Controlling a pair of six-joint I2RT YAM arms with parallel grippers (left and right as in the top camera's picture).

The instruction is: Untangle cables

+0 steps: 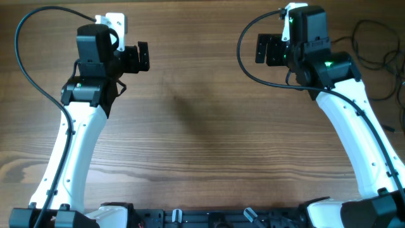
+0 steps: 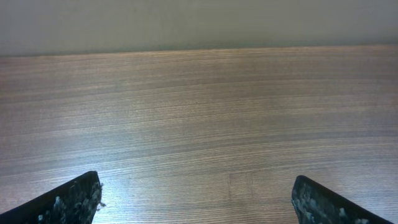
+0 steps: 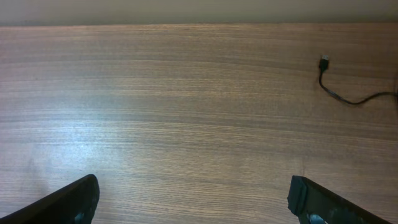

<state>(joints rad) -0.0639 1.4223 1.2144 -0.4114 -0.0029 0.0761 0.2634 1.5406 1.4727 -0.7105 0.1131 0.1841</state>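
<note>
The left claw [image 1: 140,57] and the right claw [image 1: 266,49] are both standing wide, gripping nothing, and hovering over the desk [image 1: 202,126], evidently because the cables [image 3: 324,62] are lying at its right edge, well apart from both.

Left tool [image 1: 142,56] and right tool [image 1: 264,49] both gape wide, arms extended forward.
</note>
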